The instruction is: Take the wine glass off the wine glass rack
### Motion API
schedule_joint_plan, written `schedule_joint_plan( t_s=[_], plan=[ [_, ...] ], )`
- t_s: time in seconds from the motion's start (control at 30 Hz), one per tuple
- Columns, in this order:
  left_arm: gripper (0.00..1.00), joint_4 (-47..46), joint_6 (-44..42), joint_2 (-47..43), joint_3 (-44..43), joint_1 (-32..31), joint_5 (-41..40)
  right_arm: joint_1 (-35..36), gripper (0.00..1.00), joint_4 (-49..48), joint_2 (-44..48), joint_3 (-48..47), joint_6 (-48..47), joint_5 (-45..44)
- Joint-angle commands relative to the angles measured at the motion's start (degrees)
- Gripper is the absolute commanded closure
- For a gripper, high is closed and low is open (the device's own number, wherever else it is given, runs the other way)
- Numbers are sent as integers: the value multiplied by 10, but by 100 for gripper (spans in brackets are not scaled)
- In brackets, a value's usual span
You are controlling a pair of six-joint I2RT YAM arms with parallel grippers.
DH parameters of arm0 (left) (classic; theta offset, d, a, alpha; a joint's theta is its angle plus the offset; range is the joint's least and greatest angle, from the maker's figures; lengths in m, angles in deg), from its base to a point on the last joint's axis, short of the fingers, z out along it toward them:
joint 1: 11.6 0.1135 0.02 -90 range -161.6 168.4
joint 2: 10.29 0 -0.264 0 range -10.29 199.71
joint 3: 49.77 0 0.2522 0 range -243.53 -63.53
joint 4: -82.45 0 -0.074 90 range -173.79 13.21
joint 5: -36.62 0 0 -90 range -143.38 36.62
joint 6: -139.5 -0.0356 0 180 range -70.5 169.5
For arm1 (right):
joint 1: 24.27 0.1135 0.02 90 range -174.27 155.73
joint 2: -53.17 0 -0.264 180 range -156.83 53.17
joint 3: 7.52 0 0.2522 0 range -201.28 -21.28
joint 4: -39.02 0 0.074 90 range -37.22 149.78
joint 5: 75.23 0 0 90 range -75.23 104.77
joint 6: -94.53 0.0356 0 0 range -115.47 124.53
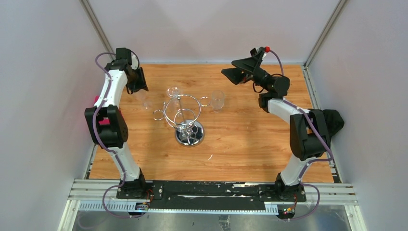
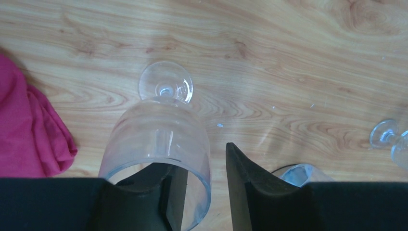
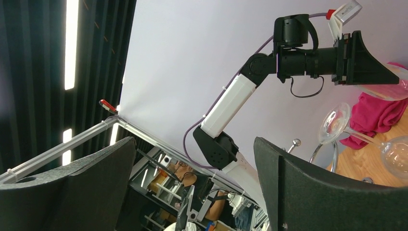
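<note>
Rack (image 1: 189, 135) chrome wire, round mirrored base; wine glass (image 2: 159, 139) clear, smooth.

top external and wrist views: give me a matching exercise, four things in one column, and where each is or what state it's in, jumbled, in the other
Things
1. wine glass rack
2. right gripper
3. pink cloth
4. wine glass

Places or states
A. standing upright under the left gripper
B. lying at the table's left edge
C. standing in the middle of the table
D. raised in the air, jaws wide, empty

Pairs: 1-C, 2-D, 3-B, 4-A
</note>
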Motion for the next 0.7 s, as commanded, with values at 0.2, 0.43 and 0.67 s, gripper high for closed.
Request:
schedule_joint_plan(
  t_s=[0.2,0.43,0.67],
  plan=[
    [50,37,-10,-28,-22,5,-38,-9,2,-37,-17,2,-12,15],
    [48,39,-4,-58,-47,4,-22,-8,2,-37,-18,4,-13,18],
    [48,43,4,-76,-79,4,-13,-2,2,-37,-22,-2,-16,23]
  ],
)
